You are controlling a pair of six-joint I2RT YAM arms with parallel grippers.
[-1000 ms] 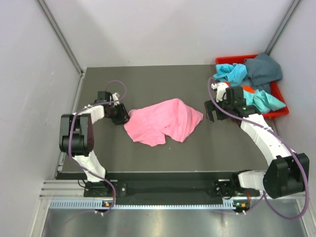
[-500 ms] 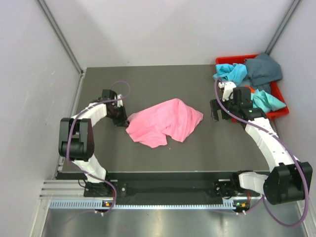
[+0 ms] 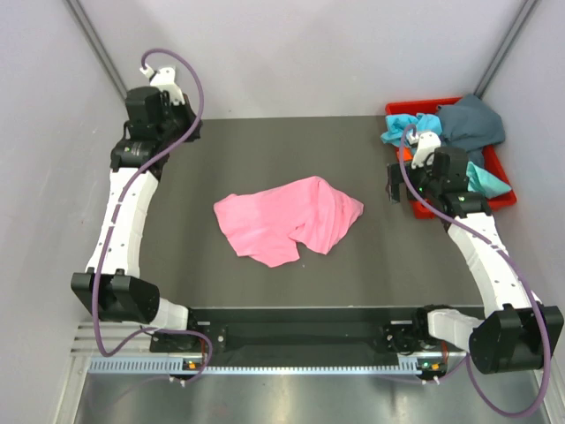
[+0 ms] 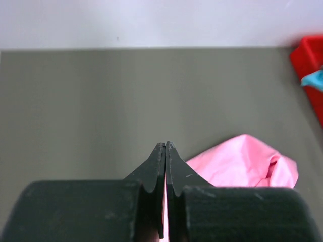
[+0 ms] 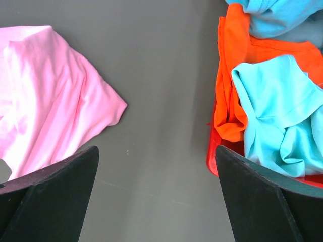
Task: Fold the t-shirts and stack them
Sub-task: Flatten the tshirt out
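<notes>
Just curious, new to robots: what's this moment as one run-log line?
left gripper: shut, empty, raised | right gripper: open, between pink t-shirt and red bin | pink t-shirt: crumpled, unfolded | other t-shirts: in bin

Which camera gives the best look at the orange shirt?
The right wrist view: the orange shirt lies close and unobstructed in the red bin. Overhead, the right arm hides it; the left wrist view catches only the bin's corner.
</notes>
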